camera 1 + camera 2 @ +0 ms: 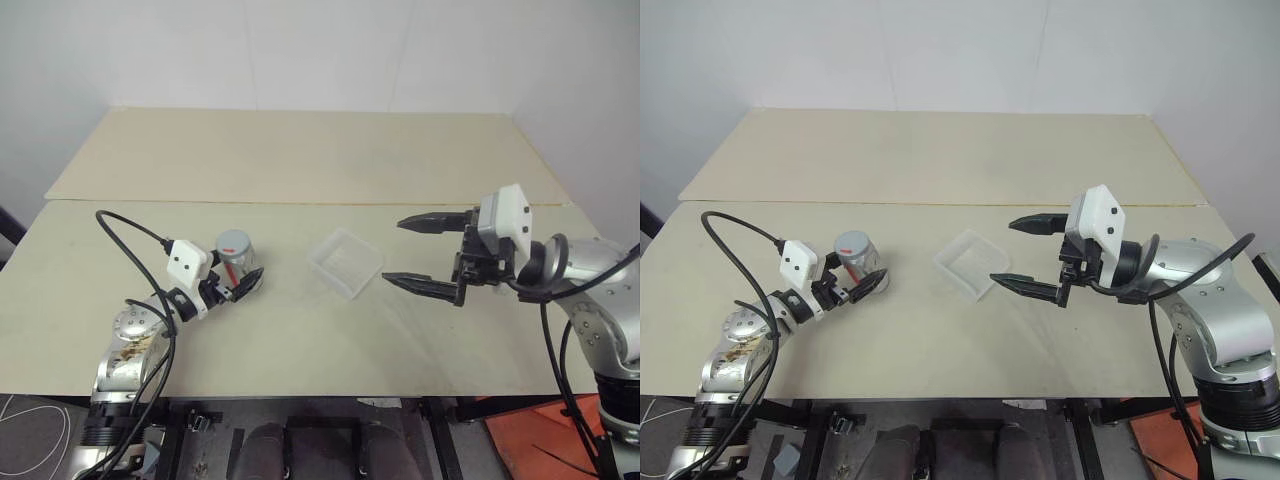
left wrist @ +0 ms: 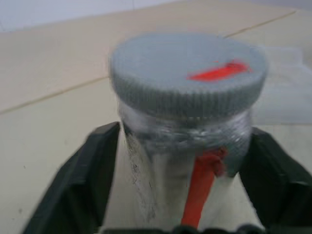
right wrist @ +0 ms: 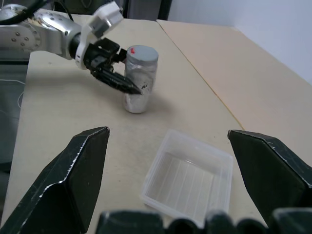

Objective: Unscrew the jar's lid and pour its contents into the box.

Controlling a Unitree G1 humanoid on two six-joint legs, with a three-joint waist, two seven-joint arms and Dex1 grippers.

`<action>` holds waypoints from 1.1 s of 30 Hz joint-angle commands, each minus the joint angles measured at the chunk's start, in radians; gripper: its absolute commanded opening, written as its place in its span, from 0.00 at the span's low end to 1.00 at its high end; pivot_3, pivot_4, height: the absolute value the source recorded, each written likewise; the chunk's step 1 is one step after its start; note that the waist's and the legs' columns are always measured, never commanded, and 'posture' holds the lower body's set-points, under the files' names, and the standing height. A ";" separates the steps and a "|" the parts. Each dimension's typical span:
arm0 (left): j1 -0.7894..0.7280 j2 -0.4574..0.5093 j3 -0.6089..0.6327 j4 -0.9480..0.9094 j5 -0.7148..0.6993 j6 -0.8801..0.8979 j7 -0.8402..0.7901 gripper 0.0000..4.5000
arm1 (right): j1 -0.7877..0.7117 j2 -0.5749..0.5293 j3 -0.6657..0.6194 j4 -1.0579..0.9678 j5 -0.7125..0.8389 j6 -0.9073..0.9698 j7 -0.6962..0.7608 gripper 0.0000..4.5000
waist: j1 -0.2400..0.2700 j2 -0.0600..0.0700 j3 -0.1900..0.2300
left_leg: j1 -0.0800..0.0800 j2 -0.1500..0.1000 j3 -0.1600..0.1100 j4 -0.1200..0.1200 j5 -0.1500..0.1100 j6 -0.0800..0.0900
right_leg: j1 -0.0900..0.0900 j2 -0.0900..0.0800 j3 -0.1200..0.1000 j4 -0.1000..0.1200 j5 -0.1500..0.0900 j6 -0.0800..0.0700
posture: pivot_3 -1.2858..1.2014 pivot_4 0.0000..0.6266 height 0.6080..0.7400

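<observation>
A pale beige table is carrying everything, with a second, tan table butting against its far edge and plain white walls rising behind. An orange patch of floor is showing past the table's near right corner. The jar is standing upright on the near table, left of the middle and roughly midway between the near and far edges, its long axis running straight up and its red stripe running down the side that is facing the left wrist camera. The lid is sitting on top, grey and ribbed, with its red mark facing up. The box is lying flat near the middle of the table, open side up, turned so one corner is pointing toward the near edge; it is sitting well apart from the jar. Nothing can be made out inside the jar or the box. The left gripper is reaching in level from the near left, and its jaws are standing spread on either side of the jar just under the lid; whether the fingers are touching the glass cannot be told. The right gripper is hovering above the table just right of the box, pointing toward it, its jaws spread wide and holding nothing.
</observation>
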 commanded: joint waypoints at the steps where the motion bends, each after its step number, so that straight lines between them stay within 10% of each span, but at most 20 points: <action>1: 0.021 0.008 0.021 -0.042 -0.005 -0.013 0.010 0.99 | -0.005 -0.004 -0.027 -0.033 0.019 -0.006 -0.007 1.00 | -0.001 0.000 0.000 | 0.000 0.000 0.000 0.000 0.000 0.000 | 0.000 0.000 0.000 0.000 0.000 0.000 | 0.52 0.24 1.00; 16: 0.113 -0.105 0.026 -0.336 0.009 0.158 0.285 0.99 | -0.009 -0.012 -0.019 -0.017 0.012 -0.021 0.011 1.00 | 0.001 0.000 0.000 | 0.000 0.000 0.000 0.000 0.000 0.000 | 0.000 -0.002 -0.001 0.000 0.000 0.000 | 0.52 0.24 1.00; 33: 0.047 -0.192 -0.050 -0.255 0.085 0.122 0.386 0.99 | -0.027 -0.009 -0.021 -0.005 0.005 -0.028 0.018 1.00 | 0.001 0.000 0.000 | 0.000 -0.001 0.000 0.000 0.000 0.000 | 0.001 -0.001 -0.001 0.000 0.000 0.000 | 0.52 0.24 1.00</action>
